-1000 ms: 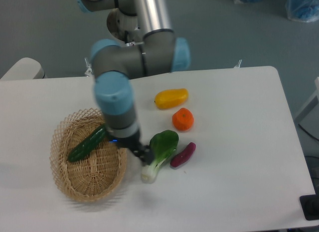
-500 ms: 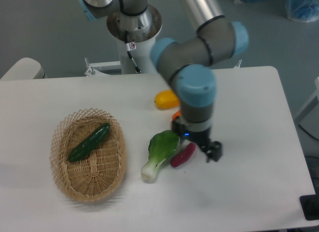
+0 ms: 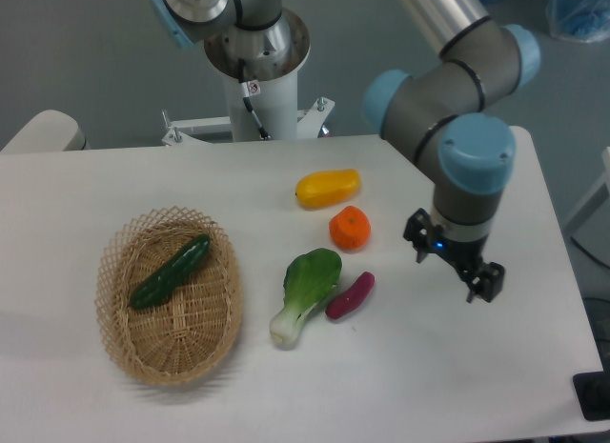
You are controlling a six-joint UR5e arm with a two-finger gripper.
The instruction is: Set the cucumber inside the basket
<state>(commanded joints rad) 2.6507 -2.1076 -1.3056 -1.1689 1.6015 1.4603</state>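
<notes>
The counter is a white surface on which all items are carried. The basket is set at its left side; it is a shallow oval of tan wicker with an open looped rim. The cucumber is found inside the basket, laid diagonally on the woven floor, with its upper end toward the far rim. By this placement the task is judged to be complete.

The gripper is positioned over the right side of the counter, well apart from the basket. The jaws are seen spread, with nothing held between them.

The bok choy is located near the centre of the counter, with the eggplant just beside it on the right. A yellow vegetable and an orange fruit are placed behind these.

Handling properties of the cucumber are estimated as follows. The body is judged to be stiff and light. The skin is glossy and is therefore expected to be slippery. The round section may roll under a one-sided push. If a regrasp is required, the cucumber is best taken at mid-length, with the jaws closed across the narrow width, square to the long axis. Moderate force is advised.
</notes>
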